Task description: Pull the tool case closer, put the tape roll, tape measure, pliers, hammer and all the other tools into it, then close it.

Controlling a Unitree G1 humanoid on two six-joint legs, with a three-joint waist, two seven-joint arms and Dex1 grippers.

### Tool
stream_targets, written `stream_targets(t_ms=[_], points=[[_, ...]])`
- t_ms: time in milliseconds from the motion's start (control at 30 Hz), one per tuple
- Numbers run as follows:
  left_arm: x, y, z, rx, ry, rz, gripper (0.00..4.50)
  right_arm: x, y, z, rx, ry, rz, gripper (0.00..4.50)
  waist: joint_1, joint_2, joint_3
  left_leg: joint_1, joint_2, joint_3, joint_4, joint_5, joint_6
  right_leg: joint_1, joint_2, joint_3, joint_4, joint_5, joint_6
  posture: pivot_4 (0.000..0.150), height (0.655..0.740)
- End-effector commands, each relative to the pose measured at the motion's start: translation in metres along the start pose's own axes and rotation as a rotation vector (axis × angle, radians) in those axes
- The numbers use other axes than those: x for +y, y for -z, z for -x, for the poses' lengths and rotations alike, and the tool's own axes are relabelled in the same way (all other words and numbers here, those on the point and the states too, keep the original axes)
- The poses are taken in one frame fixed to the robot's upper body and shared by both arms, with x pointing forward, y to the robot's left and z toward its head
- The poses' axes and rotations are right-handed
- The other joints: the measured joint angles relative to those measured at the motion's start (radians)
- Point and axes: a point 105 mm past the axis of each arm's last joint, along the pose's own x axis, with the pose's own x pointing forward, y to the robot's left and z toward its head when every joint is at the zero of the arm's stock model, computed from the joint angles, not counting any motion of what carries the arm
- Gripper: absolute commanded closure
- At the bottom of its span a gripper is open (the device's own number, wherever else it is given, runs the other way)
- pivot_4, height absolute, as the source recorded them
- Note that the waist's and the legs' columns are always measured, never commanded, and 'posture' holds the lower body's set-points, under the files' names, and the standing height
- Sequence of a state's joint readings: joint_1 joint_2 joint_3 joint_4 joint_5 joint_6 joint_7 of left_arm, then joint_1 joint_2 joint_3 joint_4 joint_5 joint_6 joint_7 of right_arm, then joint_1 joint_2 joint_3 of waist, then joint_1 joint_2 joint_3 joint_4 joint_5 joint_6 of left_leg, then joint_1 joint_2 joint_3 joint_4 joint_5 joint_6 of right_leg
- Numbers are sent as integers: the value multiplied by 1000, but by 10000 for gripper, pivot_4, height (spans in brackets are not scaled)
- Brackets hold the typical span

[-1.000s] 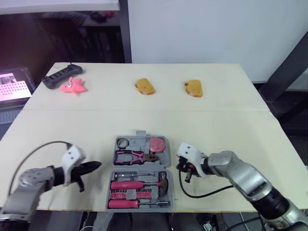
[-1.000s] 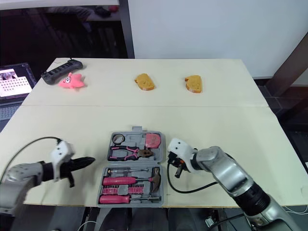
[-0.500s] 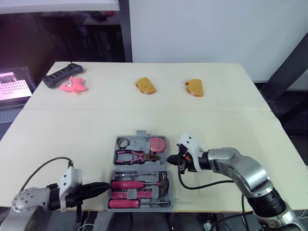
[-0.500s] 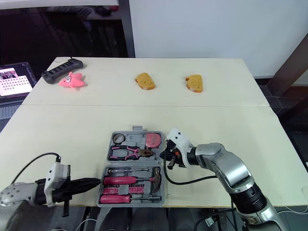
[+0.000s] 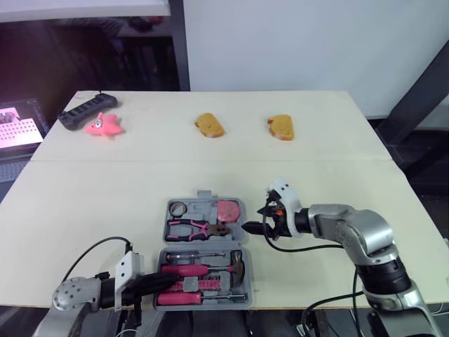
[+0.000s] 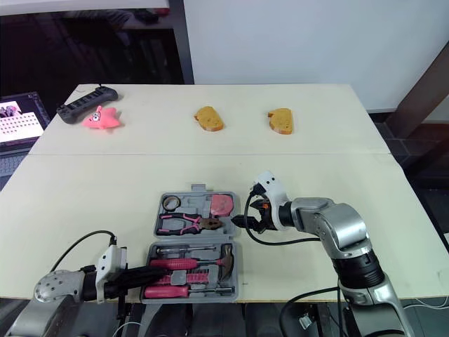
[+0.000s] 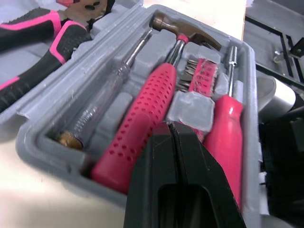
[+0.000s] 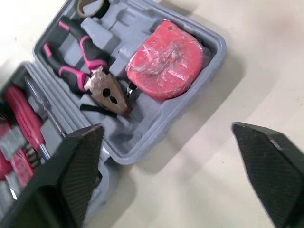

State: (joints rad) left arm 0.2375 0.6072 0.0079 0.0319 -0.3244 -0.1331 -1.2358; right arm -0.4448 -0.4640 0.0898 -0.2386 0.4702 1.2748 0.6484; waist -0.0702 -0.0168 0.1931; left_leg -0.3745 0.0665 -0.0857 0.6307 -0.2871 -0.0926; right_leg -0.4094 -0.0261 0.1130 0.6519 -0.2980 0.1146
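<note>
Left gripper (image 7: pixel 173 128) fingers pressed together, right gripper (image 5: pixel 257 219) fingers spread wide

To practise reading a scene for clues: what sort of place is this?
Probably a robotics lab or test room. A plain table carries unrelated props: an open tool case, a pink toy and two bread-like pieces. A lit screen sits beside the table, at the robot's left.
</note>
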Motion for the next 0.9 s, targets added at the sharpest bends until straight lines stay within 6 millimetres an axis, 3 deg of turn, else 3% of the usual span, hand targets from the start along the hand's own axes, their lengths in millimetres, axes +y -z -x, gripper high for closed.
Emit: stream_targets(t_ms=[33,133,267,500,900], points=[[0,14,1,48,-5,12,45000,-2,-7,-4,-3,2,-104,443,0,1,0,0,0,0,0,0,0,0,0,0,0,0,0,1500,7400],[0,23,0,75,6,5,45000,-4,-8,-14,16,-37,-248,443,1,3,-1,1,0,0,0,0,0,1,0,0,1,0,0,1500,7400],[0,26,-1,87,18,-10,45000,-12,-3,-24,40,-22,-289,443,2,6,-2,1,0,0,0,0,0,1,0,0,2,0,0,1500,7400],[0,30,0,108,36,-31,45000,-2,-15,-43,-15,-139,-413,443,-3,14,-8,3,0,0,0,0,0,2,1,0,3,1,-1,1500,7400],[-2,28,2,119,40,-51,45000,10,-31,-41,-138,-317,-596,443,-6,15,-7,2,0,0,-1,0,0,0,1,0,5,1,0,1500,7400]])
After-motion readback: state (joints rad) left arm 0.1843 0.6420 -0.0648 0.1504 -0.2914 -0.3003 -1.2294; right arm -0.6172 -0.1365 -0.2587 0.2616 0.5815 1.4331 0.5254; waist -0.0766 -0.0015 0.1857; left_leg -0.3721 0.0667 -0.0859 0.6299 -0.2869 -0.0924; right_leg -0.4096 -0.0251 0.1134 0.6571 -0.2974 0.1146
